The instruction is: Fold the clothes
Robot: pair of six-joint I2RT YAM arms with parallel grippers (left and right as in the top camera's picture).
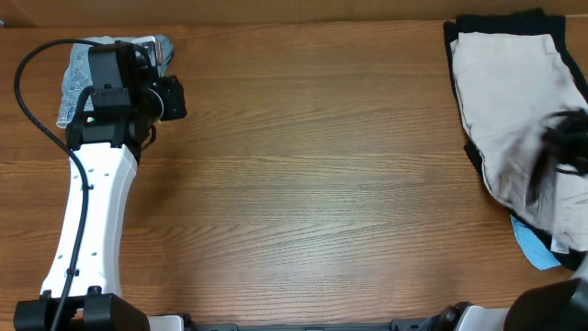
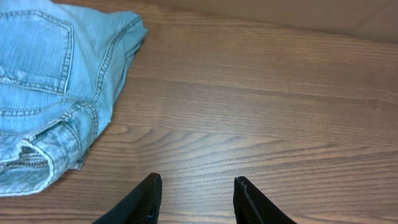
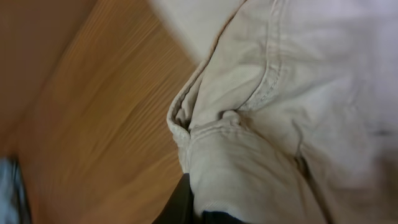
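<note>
The cream-beige shorts lie at the far right on top of a large black garment. My right gripper is a dark blur over their lower part. In the right wrist view the cream shorts fill the right half of the frame and drape over my right gripper, which looks shut on a fold of them. The light-blue denim shorts lie crumpled at the back left. My left gripper is open and empty, just right of the denim shorts, above bare wood.
A light-blue piece sticks out from under the pile at the right front. The wooden table stretches between the two arms. The left arm's white link runs along the left side.
</note>
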